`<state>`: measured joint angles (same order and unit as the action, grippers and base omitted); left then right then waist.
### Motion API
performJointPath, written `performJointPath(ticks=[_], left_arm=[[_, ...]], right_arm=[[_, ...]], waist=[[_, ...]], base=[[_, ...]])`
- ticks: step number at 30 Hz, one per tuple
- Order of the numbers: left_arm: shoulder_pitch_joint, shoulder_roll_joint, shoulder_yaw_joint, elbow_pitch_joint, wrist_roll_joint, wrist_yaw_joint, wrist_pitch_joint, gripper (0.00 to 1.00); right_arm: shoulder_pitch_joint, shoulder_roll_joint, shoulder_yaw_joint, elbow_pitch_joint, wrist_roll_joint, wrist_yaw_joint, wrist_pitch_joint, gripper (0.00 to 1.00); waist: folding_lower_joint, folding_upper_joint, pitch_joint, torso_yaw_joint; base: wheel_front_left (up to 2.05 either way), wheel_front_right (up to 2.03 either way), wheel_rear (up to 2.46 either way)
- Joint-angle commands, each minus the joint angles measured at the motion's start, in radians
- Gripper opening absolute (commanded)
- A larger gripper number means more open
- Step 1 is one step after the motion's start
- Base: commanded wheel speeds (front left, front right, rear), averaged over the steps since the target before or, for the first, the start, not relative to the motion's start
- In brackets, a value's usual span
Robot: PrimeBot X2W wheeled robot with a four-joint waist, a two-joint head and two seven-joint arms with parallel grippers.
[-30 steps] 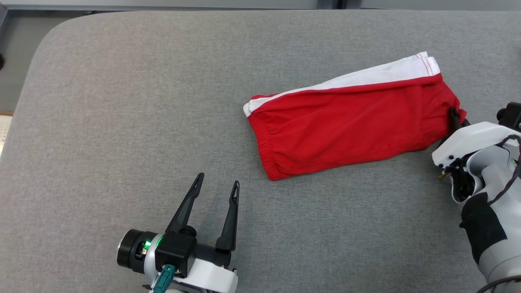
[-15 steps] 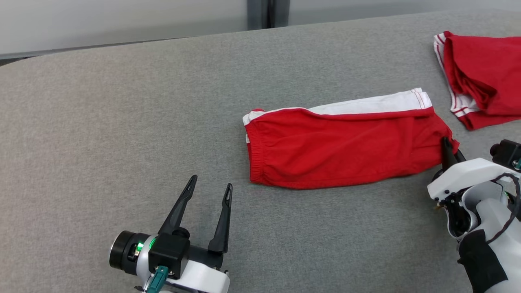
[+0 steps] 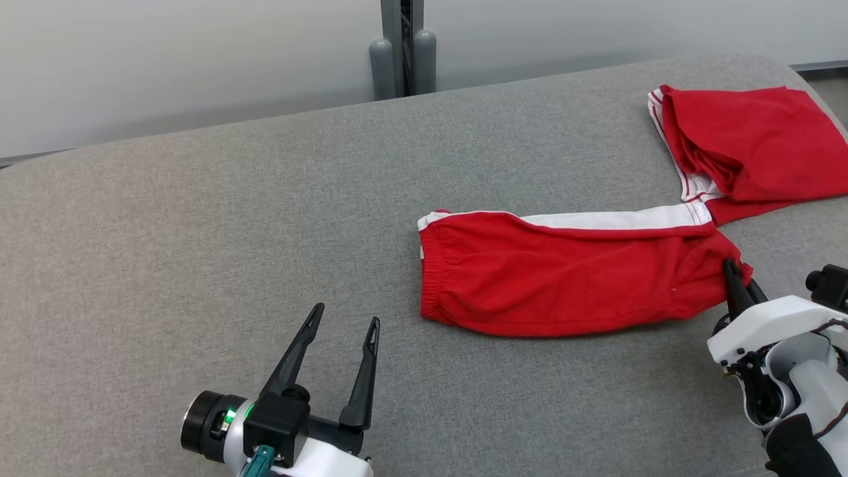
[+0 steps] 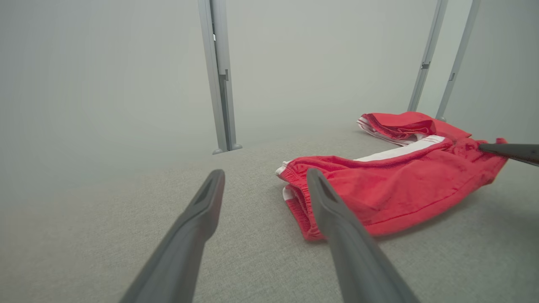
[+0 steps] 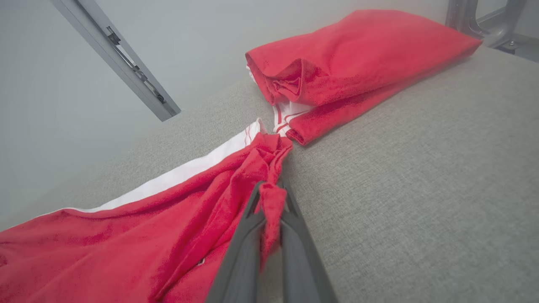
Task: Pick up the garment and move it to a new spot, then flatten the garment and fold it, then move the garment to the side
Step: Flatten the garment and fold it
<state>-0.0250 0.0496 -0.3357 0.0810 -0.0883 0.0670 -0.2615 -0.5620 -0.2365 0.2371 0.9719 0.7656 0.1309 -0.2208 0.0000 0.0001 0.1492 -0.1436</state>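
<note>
Rightward, right end effector [image 3: 731, 273] pinches the garment [image 3: 563, 278] corner; left end effector [image 3: 346, 315] gapes above open grey surface [image 3: 165, 232].

**Surroundings, off-task**

Grey fabric-covered worktop [image 3: 199, 232], far edge rounded. Folded red cloth [image 3: 762, 139] with white striped trim lies at its far right corner. Grey metal post [image 3: 401, 46] stands behind, against a pale wall [image 3: 165, 66].
</note>
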Motion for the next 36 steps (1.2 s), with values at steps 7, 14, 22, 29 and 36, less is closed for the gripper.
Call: performJointPath(ticks=[7, 14, 22, 29, 36], left_arm=[[0.023, 0.003, 0.004, -0.004, -0.007, -0.002, -0.004, 1.0], [0.038, 0.003, -0.002, -0.011, -0.018, 0.005, -0.004, 1.0], [0.049, 0.003, -0.011, -0.013, -0.023, 0.009, -0.004, 1.0], [0.055, 0.003, -0.021, -0.007, -0.026, 0.007, -0.004, 1.0], [0.06, 0.003, -0.027, -0.001, -0.028, 0.003, -0.004, 1.0]], right_arm=[[0.048, -0.038, 0.077, -0.107, 0.066, 0.0, -0.035, 0.0], [0.059, -0.032, 0.164, -0.233, 0.082, 0.0, -0.044, 0.0], [0.035, 0.027, 0.26, -0.291, 0.077, 0.0, -0.045, 0.0], [0.011, 0.087, 0.328, -0.257, 0.052, 0.0, -0.042, 0.0], [-0.004, 0.128, 0.386, -0.214, 0.047, 0.0, -0.042, 0.0]], waist=[[0.0, -0.0001, -0.04, 0.033], [0.0, -0.0001, -0.06, 0.055], [0.0, -0.0001, -0.074, 0.106], [0.0, -0.0001, -0.081, 0.161], [0.0, -0.0001, -0.092, 0.216]], base=[[0.0, 0.0, 0.0], [0.0, 0.0, 0.0], [0.0, 0.0, 0.0], [0.0, 0.0, 0.0], [0.0, 0.0, 0.0]])
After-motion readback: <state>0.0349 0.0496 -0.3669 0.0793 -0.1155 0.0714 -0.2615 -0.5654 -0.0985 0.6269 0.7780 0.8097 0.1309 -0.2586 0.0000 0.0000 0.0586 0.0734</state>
